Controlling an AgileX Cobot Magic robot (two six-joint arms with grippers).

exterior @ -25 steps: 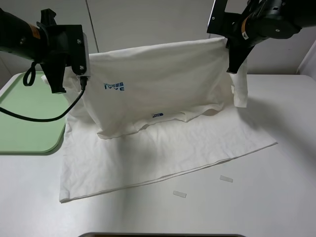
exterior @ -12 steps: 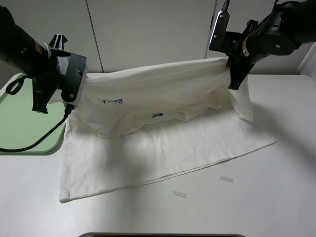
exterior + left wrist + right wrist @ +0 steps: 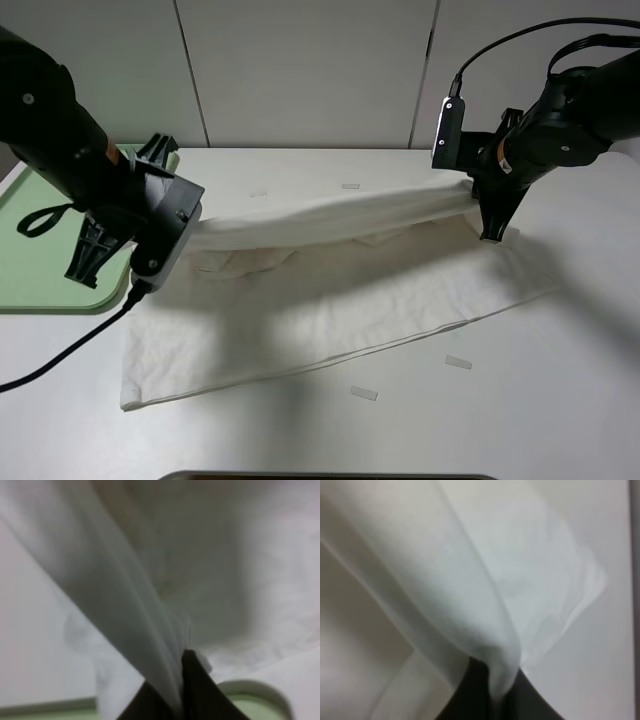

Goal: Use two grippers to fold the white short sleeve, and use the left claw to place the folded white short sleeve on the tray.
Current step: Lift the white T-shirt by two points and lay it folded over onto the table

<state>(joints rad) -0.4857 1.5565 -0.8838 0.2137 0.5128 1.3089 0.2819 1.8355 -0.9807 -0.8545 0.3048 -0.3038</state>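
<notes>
Left claw [image 3: 182, 692]: jaws closed tight on a gathered edge of the white short sleeve [image 3: 330, 290], with the cloth pinched between the dark tips and rising away from them. The tips stood well above the table, beside the tray [image 3: 40, 285].

Right gripper [image 3: 492, 692]: jaws likewise clamped on a fold of the shirt, which draped over both tips.

Between the two grips the held edge stretched as a low, sagging ridge. The remainder lay flat on the table [image 3: 560, 400], its left side just beside the tray.
</notes>
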